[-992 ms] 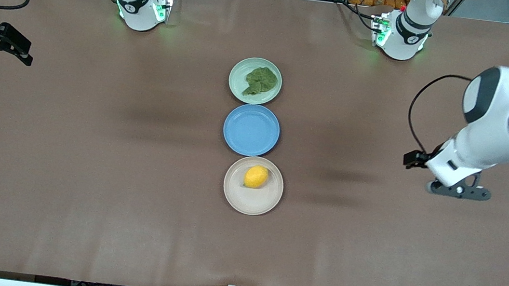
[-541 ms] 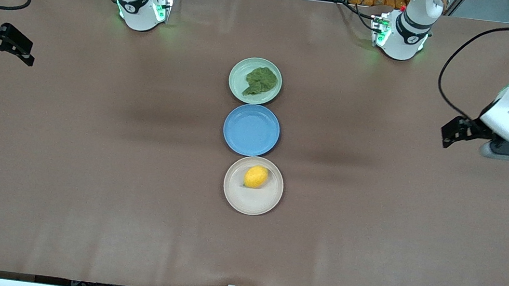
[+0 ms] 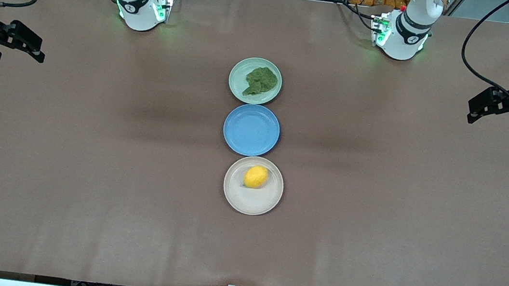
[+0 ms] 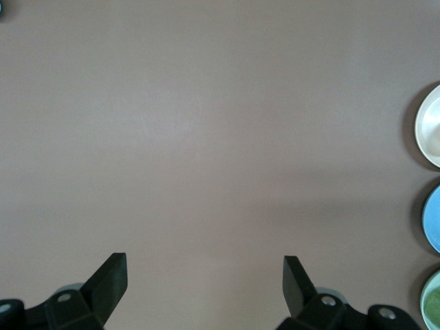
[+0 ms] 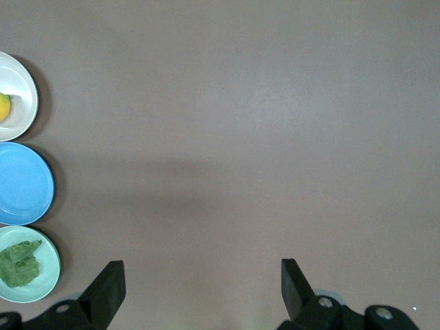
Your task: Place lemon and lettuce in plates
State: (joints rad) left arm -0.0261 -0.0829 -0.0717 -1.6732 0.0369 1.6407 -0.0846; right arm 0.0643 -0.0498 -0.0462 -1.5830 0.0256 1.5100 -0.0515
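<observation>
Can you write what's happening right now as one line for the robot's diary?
lemon on beige plate | lettuce on mint plate | blue plate bare | left gripper open | right gripper open

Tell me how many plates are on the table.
3, in one line mid-table: the mint green plate with the lettuce nearest the bases, the blue plate in the middle, the beige plate with the lemon nearest the camera.

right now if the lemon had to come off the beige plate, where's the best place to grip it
Probably across the lemon's narrow middle, coming straight down: it lies on its side in the beige plate, whose shallow rim blocks a low sideways approach.
</observation>
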